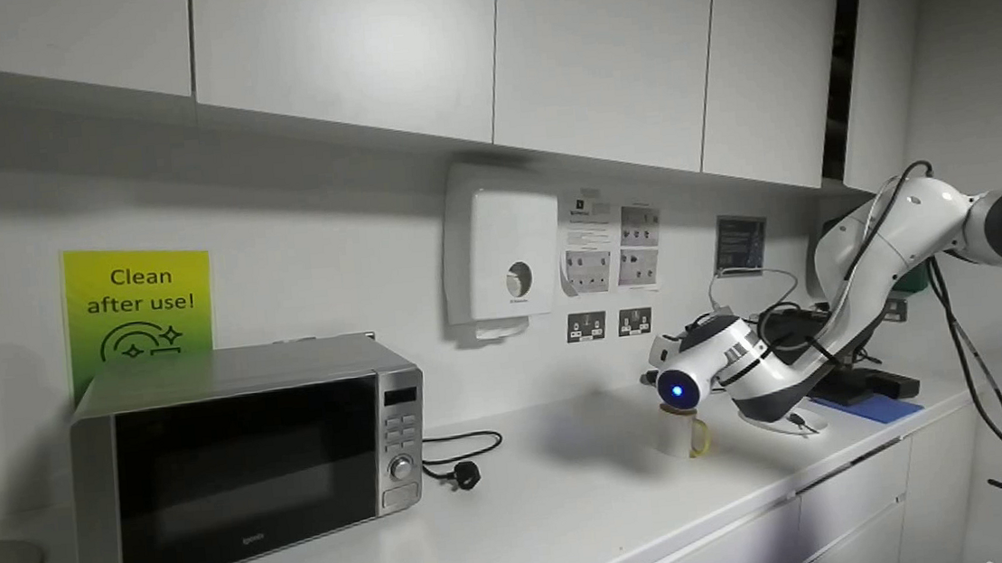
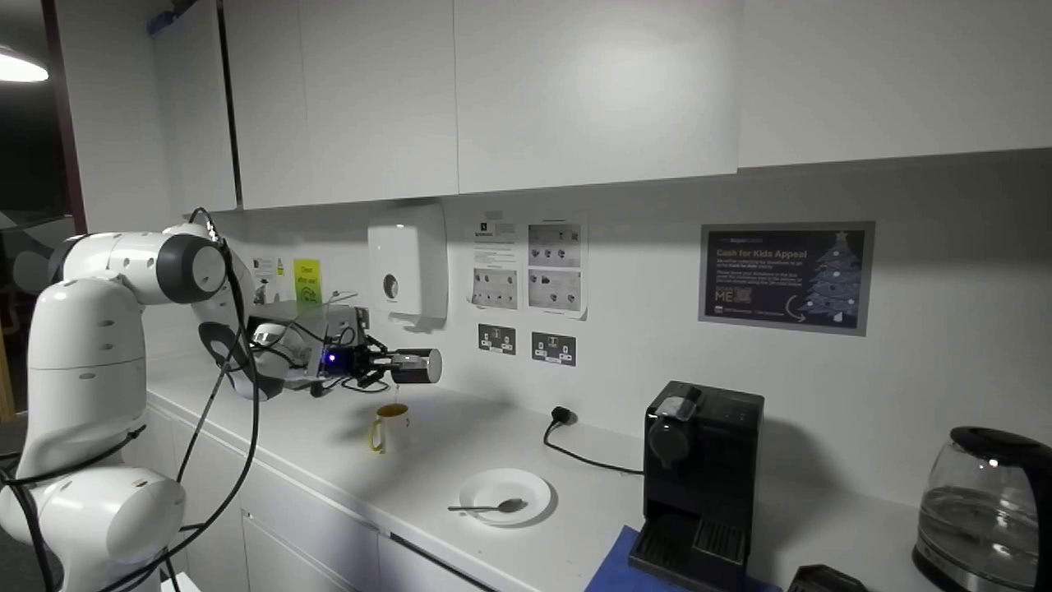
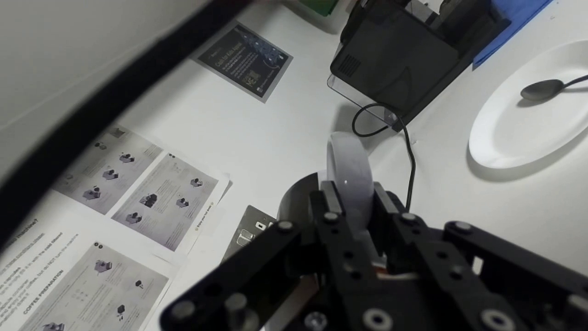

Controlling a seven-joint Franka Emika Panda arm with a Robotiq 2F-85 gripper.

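My arm is built of smooth, rounded, glossy white segments (image 2: 86,353), dotted with small round dimples (image 2: 106,323) and banded at the joints with dark grey rings (image 2: 173,271). Long, thick black cables (image 2: 256,386) loop beside it, and a small round blue light (image 1: 676,390) glows near a striped grey marking (image 1: 736,352). My two-fingered matt black gripper (image 3: 357,201) has straight drilled bars (image 3: 338,246), silver round-headed screws (image 3: 463,226) and pale grey pads (image 3: 331,196).

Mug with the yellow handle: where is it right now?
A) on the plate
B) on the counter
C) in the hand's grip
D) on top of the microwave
B: both exterior views show the mug standing on the counter, and in the wrist view the hand grips a curved white piece instead.
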